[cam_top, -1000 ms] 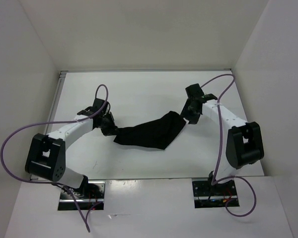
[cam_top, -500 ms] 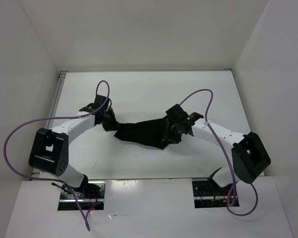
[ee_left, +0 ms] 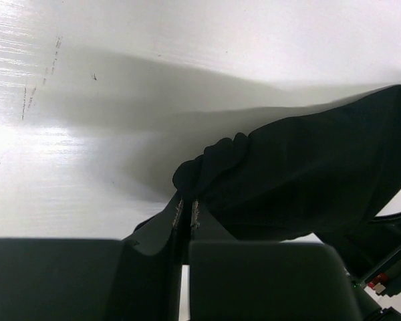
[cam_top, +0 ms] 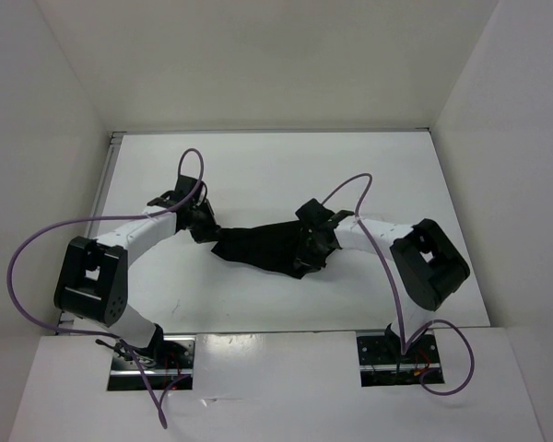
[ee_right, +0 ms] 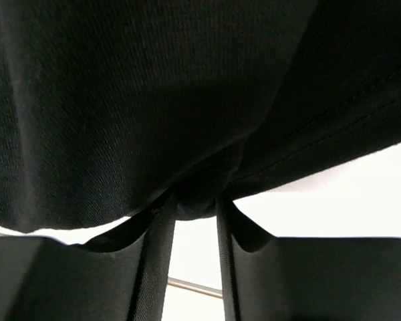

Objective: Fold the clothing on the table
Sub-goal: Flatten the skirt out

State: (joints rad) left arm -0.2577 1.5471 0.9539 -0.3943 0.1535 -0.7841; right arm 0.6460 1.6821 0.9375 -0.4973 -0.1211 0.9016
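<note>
The clothing, a plain black garment, lies bunched in a short band across the middle of the white table. My left gripper is at its left end. In the left wrist view that gripper is shut on a puckered corner of the clothing. My right gripper sits over the garment's right part. In the right wrist view its fingers are closing around a hanging fold of the clothing, with white table showing below.
White upright walls enclose the table on three sides. Purple cables loop above both arms. The right arm's black elbow hangs over the table's right side. A metal strip runs along the left edge.
My right gripper has swung left and toward me, moving over the garment, so less of the black band shows. Its fingers have narrowed. The left gripper barely moved.
</note>
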